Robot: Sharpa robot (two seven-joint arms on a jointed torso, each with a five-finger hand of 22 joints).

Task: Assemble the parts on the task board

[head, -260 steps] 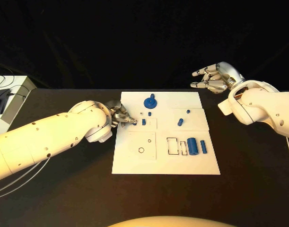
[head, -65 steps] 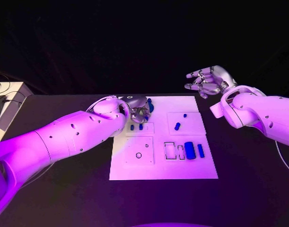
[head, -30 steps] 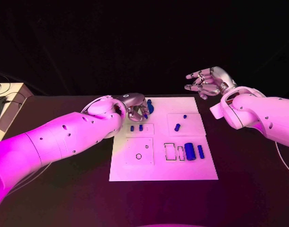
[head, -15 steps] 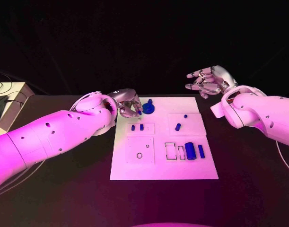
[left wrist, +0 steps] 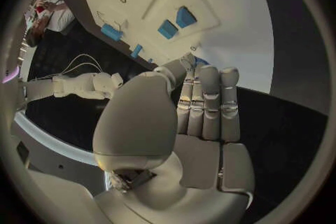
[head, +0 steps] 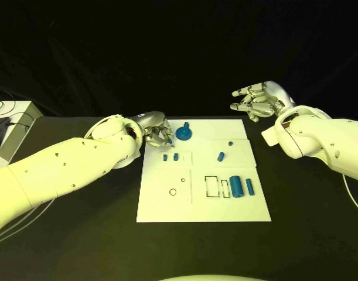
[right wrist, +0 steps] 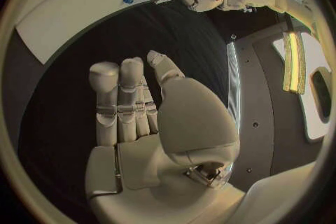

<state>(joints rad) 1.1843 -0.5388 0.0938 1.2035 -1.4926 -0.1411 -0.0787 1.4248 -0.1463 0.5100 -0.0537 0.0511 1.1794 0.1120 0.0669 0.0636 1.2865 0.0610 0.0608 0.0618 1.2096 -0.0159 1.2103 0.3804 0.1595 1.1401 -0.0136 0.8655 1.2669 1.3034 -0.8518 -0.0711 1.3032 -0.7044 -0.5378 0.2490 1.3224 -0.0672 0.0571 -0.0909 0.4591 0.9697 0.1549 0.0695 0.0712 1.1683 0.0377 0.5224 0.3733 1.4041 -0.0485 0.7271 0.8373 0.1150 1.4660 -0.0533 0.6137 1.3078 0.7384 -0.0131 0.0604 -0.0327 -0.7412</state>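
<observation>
Nearest to us on the black desk (head: 77, 234) lies the white task board (head: 203, 205), long side running from 6 o'clock to 12 o'clock. On its near half, toward 3 o'clock, we see a large blue cylinder (head: 238, 185) lying beside a slimmer blue bar (head: 249, 186), with two empty outlined slots just at their 9 o'clock side. Farther up the board two small blue pegs (head: 170, 157) stand side by side toward 9 o'clock, and a short blue pin (head: 221, 156) lies toward 3 o'clock, a tiny blue piece (head: 230, 143) just beyond it. At the board's far end sits the blue gear (head: 184, 134).

Our left hand (head: 157, 134) hovers at the far 9 o'clock edge of the board, just beside the gear; its fingers (left wrist: 210, 106) are curled down and part open, with a small blue piece at their tips. Our right hand (head: 260, 99) is raised beyond the board's far 3 o'clock corner, well apart from every part, its fingers (right wrist: 125, 102) loosely extended and empty.
</observation>
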